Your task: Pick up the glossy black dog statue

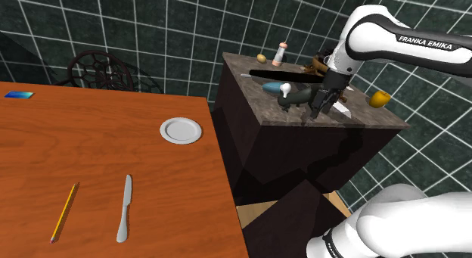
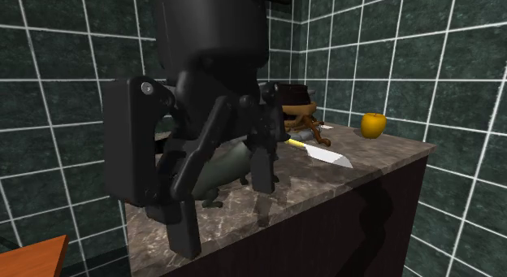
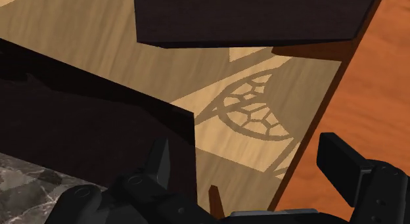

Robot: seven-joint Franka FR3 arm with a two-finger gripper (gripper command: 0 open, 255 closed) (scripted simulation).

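The dog statue point(image 1: 293, 97) is a dark, glossy figure on the marble top of a dark counter point(image 1: 355, 122). My black gripper point(image 1: 316, 109) hangs just to the shoulder view's right of it, low over the countertop, with its fingers apart and nothing between them. In the second exterior view the gripper point(image 2: 223, 204) looms in front, and the statue point(image 2: 230, 163) shows behind its fingers without touching them. In the wrist view the open gripper point(image 3: 250, 154) looks past the counter's edge point(image 3: 29, 180) down to the wooden floor.
On the counter are a yellow apple point(image 1: 380, 99), a white-bladed knife point(image 2: 327, 155), a small bottle point(image 1: 281, 54), a brown object point(image 2: 309, 131) and a dark pot point(image 2: 292, 95). Beside the counter, an orange wooden table point(image 1: 91, 158) holds a plate point(image 1: 181, 130), a table knife point(image 1: 124, 208) and a pencil point(image 1: 64, 212).
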